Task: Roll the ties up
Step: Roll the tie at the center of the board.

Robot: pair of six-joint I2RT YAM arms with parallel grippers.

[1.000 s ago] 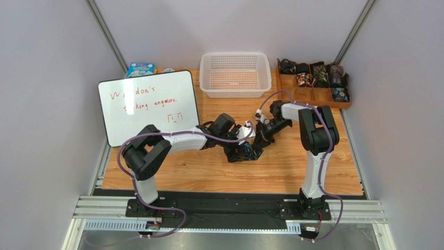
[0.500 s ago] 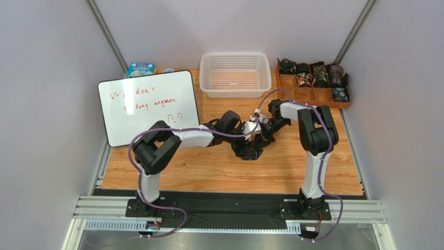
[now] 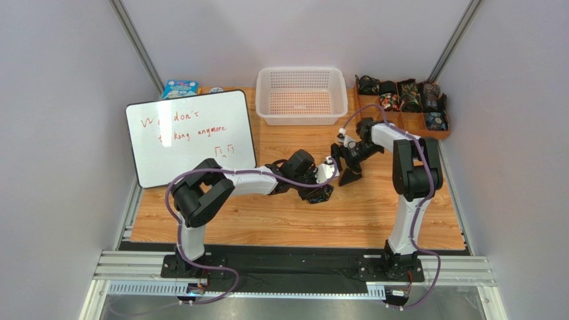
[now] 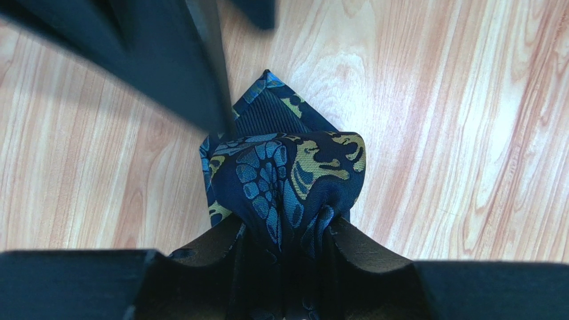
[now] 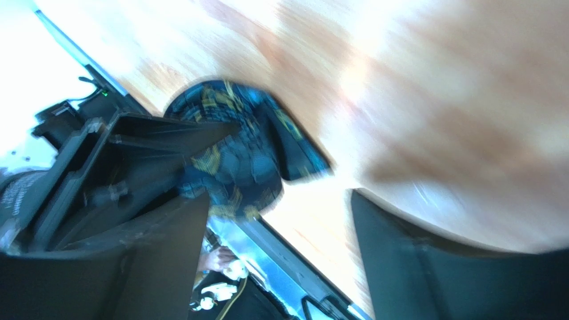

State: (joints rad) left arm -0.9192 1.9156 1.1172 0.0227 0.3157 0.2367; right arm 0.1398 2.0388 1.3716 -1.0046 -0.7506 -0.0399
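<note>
The left tool (image 4: 286, 235) is clenched on the rolled tie (image 4: 288, 175), which is pinched at both sides of the roll near the middle of the bench (image 4: 454, 133). The tie's pointed end is seen lying against the wood behind the roll. The right tool (image 5: 280, 207) is released: its fingers are spread with nothing between them, near the roll but apart from it.

The tie is judged to be light, soft and rather slippery, so the coil may be expected to spring loose if let go. It is best gripped across the roll's sides, with the loose point trapped.

In the wooden tray (image 3: 401, 123) at the far right, rolled ties (image 3: 407, 99) are lodged in several compartments. No tie is seen in the white basket (image 3: 302, 120).
</note>
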